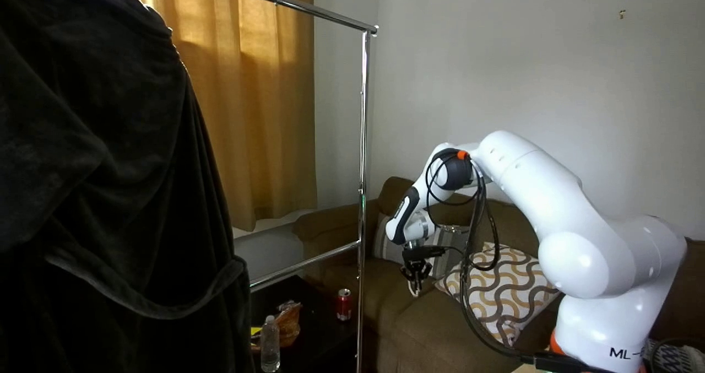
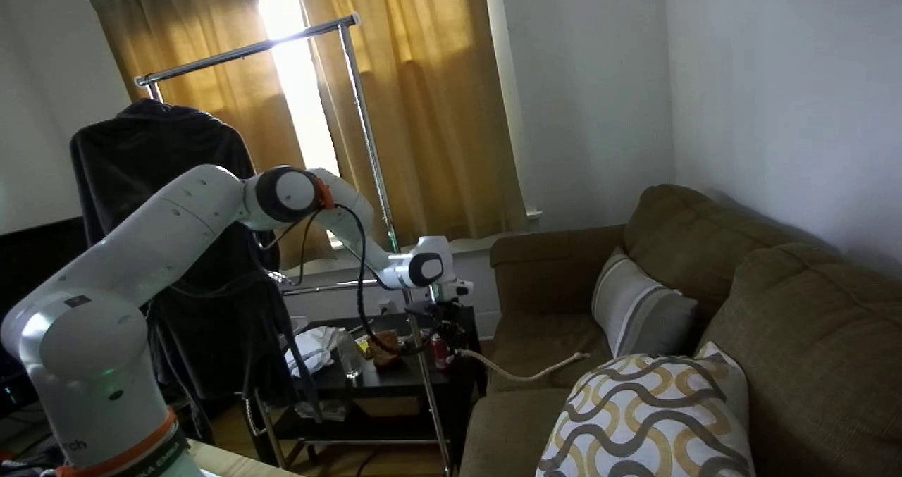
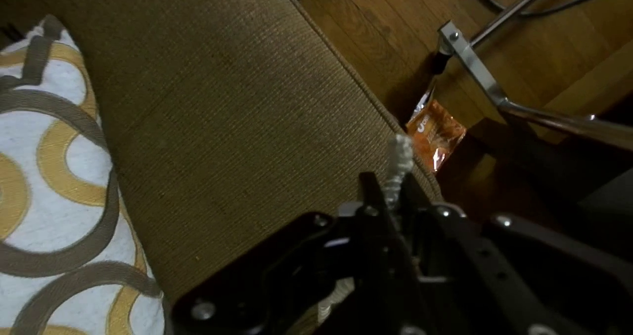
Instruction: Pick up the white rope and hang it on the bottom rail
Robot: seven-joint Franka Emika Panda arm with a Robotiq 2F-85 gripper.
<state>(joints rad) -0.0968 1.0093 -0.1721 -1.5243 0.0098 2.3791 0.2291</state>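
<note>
The white rope (image 3: 399, 157) is pinched between the fingertips of my gripper (image 3: 388, 184) in the wrist view, with a short end sticking out past them. In an exterior view the rope (image 2: 525, 378) extends from the gripper (image 2: 451, 339) over the sofa seat. Only a small pale bit of rope (image 1: 414, 291) shows below the gripper (image 1: 417, 276) in an exterior view. The chrome rack has a lower horizontal rail (image 1: 308, 264), also in an exterior view (image 2: 320, 289), partly hidden by the robe. The gripper is in front of the rack's near post, apart from the rail.
A dark robe (image 1: 126, 169) hangs on the rack. The rack's upright post (image 1: 362, 141) stands between robe and sofa (image 1: 402, 312). A black table (image 1: 314, 351) bears a bottle (image 1: 270, 342), a red can (image 1: 343, 305) and a bag. A patterned pillow (image 2: 648, 420) lies on the sofa.
</note>
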